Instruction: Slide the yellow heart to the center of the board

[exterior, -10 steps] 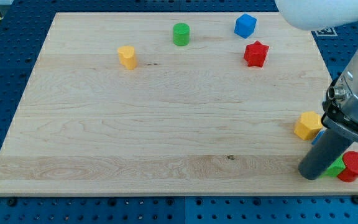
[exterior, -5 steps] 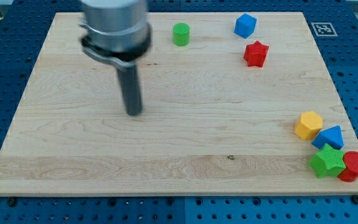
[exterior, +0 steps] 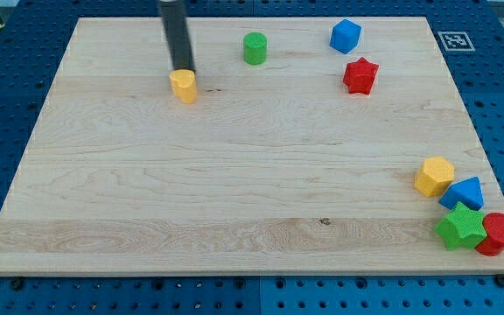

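Note:
The yellow heart point(exterior: 183, 86) lies in the upper left part of the wooden board point(exterior: 234, 192). My tip point(exterior: 182, 68) stands right at the heart's top edge, on the side toward the view's top, touching or nearly touching it. The dark rod rises from there out of the view's top.
A green cylinder point(exterior: 255, 48), a blue cube point(exterior: 346, 36) and a red star point(exterior: 360, 76) lie near the view's top. A yellow hexagon point(exterior: 433, 176), a blue triangle point(exterior: 464, 192), a green star point(exterior: 461, 228) and a red cylinder point(exterior: 499, 233) cluster at the bottom right corner.
My tip has swept from the bottom right cluster across the board's left middle up to just above the yellow heart. The heart has shifted slightly down and to the right in the view; the other blocks have not visibly moved.

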`<action>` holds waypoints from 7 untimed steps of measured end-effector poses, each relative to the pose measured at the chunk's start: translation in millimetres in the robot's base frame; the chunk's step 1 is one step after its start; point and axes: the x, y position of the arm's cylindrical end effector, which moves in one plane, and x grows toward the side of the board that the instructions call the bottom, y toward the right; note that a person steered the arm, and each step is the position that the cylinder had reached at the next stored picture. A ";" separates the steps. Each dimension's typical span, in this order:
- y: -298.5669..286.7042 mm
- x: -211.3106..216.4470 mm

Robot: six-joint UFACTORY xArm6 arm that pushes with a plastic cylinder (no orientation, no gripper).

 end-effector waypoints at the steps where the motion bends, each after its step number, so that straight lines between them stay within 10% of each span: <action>1: 44.7 27.6; 4: -45.2 -32.9; 7: 17.1 85.0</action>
